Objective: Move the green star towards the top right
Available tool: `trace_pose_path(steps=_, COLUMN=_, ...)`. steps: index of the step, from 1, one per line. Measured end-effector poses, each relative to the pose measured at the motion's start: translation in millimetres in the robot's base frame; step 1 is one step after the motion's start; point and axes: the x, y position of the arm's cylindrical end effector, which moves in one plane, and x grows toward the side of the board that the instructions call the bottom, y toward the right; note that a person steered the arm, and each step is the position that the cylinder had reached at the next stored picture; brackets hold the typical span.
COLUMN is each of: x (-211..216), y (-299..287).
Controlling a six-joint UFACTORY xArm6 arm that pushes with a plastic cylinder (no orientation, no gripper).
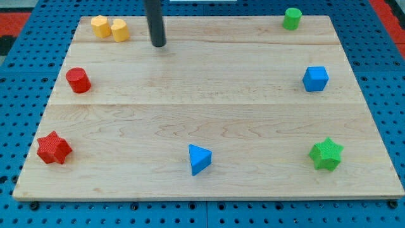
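- Upper left of the wooden board [221,101]: the left yellow block [99,26] and the right yellow block [119,30], touching.
- My tip [158,45]: near their right, well apart from the rest.
- Upper right: green cylinder [292,18]; blue cube [315,79] below it.
- Left edge: red cylinder [78,80]; red star [53,148] at lower left.
- Bottom centre: blue triangle [199,159].
- Lower right: green star [326,154], below the cube.

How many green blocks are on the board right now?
2. A green star sits near the view's bottom right, and a green cylinder stands near the top right. Nothing seems hidden. My tip is far from both, near the top left.
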Motion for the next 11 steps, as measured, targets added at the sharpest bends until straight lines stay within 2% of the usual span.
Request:
trace_pose_path(steps=5, x=16.5, y=21.4)
trace_pose_path(steps=6, x=16.0, y=67.7)
trace_pose_path(steps=7, x=-0.2, y=176.7)
trace_pose_path(steps=8, x=13.4, y=261.6)
trace_pose_path(steps=9, x=13.5, y=272.0)
trace_pose_path(steps=10, x=10.5, y=367.1)
trace_pose_path(steps=11, x=29.8, y=429.2)
